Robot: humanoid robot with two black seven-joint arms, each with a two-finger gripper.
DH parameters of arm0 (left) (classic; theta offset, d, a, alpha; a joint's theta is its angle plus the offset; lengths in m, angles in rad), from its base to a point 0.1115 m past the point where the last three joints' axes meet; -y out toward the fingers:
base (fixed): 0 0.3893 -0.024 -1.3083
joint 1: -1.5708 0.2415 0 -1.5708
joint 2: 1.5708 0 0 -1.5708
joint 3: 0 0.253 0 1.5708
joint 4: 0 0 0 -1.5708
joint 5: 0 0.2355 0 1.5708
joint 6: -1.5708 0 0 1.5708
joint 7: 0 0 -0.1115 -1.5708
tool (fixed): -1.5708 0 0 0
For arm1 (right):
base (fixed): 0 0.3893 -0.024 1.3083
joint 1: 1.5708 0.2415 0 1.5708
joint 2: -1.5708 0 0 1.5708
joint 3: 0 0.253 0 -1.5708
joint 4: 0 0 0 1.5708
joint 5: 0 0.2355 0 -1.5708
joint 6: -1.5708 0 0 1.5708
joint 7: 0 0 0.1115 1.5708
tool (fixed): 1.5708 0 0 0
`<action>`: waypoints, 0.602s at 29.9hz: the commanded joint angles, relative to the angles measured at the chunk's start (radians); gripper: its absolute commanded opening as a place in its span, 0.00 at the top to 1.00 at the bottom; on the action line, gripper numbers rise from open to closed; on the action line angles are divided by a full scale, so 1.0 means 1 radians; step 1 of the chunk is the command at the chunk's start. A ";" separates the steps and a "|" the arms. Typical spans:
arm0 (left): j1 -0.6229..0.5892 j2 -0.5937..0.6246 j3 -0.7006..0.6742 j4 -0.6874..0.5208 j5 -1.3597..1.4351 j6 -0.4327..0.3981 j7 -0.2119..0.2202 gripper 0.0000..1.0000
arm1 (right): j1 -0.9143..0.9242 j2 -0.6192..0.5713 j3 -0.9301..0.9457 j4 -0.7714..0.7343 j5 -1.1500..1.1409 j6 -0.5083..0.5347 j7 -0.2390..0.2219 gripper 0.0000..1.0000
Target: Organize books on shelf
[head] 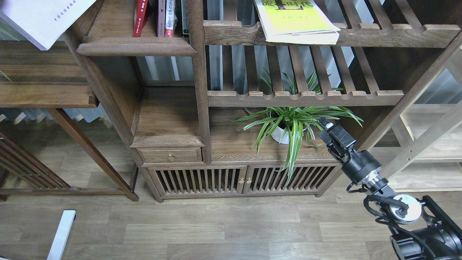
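White-lavender book [39,20]: matte pale cover, corner showing at top left, left of the shelf.
Shelf [135,47]: dark-brown board, rounded moulded edge.
Red book [140,18]: upright on shelf.
Yellow-green book [296,21]: flat on slatted rack [361,34], right of shelf.
Left hand: out of sight.
Right hand [326,130]: black, beside spider plant [292,126]; fingers' spacing can't be told.

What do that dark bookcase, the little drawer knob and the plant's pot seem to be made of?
The bookcase looks like dark-stained wood with a matte finish; grain lines show on its boards. The drawer knob looks like brass or similar metal, small, golden and shiny. The plant pot is smooth and white, perhaps glazed ceramic, possibly plastic.
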 commanded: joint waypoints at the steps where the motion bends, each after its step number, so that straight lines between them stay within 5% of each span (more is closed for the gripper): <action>1: 0.002 0.000 0.018 0.002 0.001 0.032 -0.001 0.95 | -0.007 0.004 -0.002 0.001 -0.001 0.000 0.000 0.12; 18: -0.116 -0.078 0.131 0.019 0.179 0.207 0.014 0.95 | -0.013 0.014 -0.024 0.001 0.002 0.000 0.003 0.12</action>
